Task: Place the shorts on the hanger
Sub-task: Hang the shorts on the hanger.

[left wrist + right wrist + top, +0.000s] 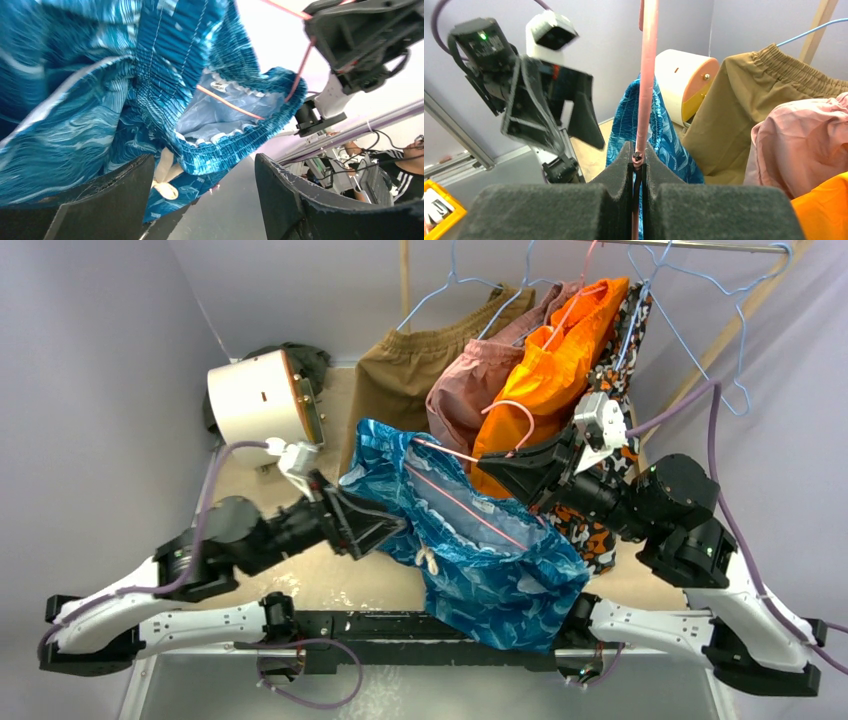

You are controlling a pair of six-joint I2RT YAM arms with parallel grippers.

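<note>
The blue-and-teal shorts (480, 560) hang open at the waistband over the pink-red hanger (470, 502), whose wire runs through the waist opening. The white drawstring bow (428, 560) dangles at the front. My right gripper (492, 468) is shut on the hanger's wire (646, 75) and holds it up above the table. My left gripper (385, 530) is open beside the left edge of the shorts. In the left wrist view the shorts (100, 100) lie against my left finger (90, 205), and the gap between the jaws (205, 195) is wide.
A white drum (258, 395) stands at the back left. Brown shorts and pink shorts on light blue hangers (700, 330) and orange shorts on a pink hanger hang from a rail (700, 246) at the back, close behind my right arm.
</note>
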